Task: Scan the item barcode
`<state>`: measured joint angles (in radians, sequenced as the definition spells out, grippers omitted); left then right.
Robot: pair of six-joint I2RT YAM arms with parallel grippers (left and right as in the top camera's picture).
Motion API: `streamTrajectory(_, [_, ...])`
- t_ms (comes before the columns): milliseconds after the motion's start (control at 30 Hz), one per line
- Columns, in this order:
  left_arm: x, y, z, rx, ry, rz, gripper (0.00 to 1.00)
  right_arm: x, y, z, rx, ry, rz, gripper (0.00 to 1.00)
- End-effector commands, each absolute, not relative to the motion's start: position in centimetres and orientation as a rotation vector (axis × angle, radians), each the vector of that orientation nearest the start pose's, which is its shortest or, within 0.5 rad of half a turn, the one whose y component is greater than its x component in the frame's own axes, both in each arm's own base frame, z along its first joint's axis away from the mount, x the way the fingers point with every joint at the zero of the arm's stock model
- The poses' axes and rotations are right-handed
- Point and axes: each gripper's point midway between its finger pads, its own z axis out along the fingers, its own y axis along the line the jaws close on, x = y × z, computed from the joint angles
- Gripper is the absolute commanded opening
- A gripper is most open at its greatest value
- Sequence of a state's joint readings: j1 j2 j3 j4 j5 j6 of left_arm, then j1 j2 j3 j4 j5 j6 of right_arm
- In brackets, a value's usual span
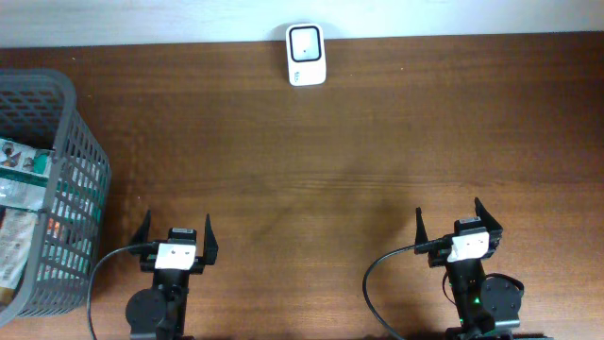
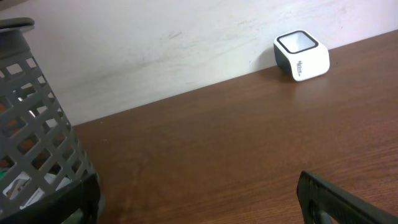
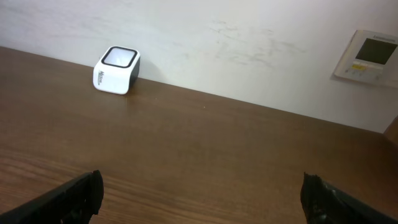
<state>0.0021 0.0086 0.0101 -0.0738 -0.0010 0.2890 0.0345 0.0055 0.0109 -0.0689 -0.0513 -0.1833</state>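
Left gripper [image 1: 176, 227]: is being held at the near left of the table [image 1: 330, 161], just right of the basket [image 1: 83, 179]; its jaws are being held spread wide, released, with only bare table between them.
Right gripper [image 1: 448, 215]: is being held at the near right, well apart from the left one; its jaws are likewise being held spread wide and released, pointing toward the far side.
Barcode scanner [image 1: 306, 54]: is being seen standing at the far edge of the table, about the middle, close against the pale wall [image 3: 205, 31]; its white body is being topped by a dark square window facing up.
Basket: a grey plastic mesh one, is being cut off by the left edge of the overhead view.
Packets [image 1: 21, 165]: the items are being carried inside the basket, at the far left; printed wrappers are being glimpsed through the mesh, but a barcode cannot be made out.
Wall panel [image 3: 371, 55]: is being shown at the far right in the right wrist view.
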Motion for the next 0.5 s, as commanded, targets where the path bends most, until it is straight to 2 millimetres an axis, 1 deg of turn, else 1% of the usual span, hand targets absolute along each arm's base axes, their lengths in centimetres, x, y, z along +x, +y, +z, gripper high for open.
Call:
streamTrajectory(0, [24.6, 0.07, 15.57, 0.242, 1.64, 0.23, 0.99, 24.51, 2.27, 15.71, -0.24, 1.626, -0.048, 0.98])
streamTrajectory(467, [24.64, -0.03, 16.14, 0.242, 1.617, 0.227, 0.99, 24.51, 2.27, 15.71, -0.24, 1.626, -0.048, 0.98])
